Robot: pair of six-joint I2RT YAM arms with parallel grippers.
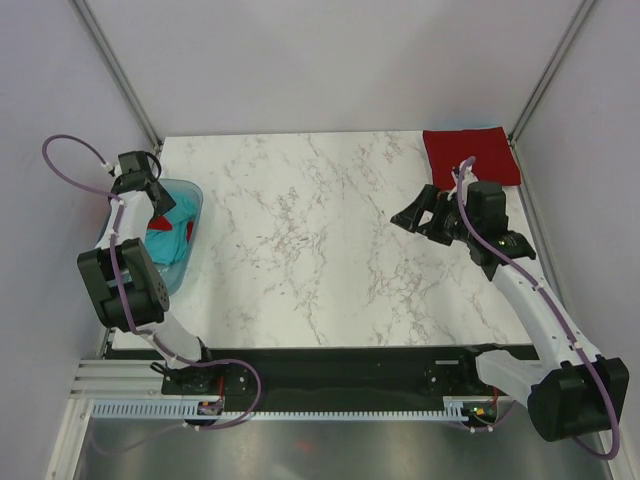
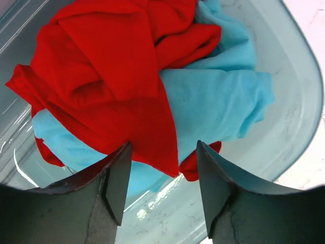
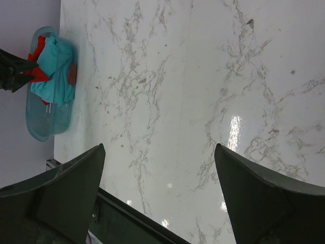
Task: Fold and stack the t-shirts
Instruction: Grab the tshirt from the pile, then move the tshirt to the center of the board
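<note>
A bright red t-shirt (image 2: 111, 66) lies crumpled on a teal-blue t-shirt (image 2: 218, 101) inside the translucent blue tub (image 2: 299, 101). My left gripper (image 2: 163, 145) hangs open just above this heap, its tips beside a red fold, gripping nothing. From above, the left gripper (image 1: 162, 200) is over the tub (image 1: 193, 215) at the table's left edge. A darker crimson t-shirt (image 1: 470, 152) lies folded flat in the far right corner. My right gripper (image 1: 415, 222) is open and empty above bare marble, in front of that folded shirt.
The marble table (image 1: 300, 230) stretches between the tub and the folded shirt. Grey walls and metal posts close in the left, right and back. The right wrist view shows the tub (image 3: 43, 129) far off and the table's dark near edge (image 3: 132, 223).
</note>
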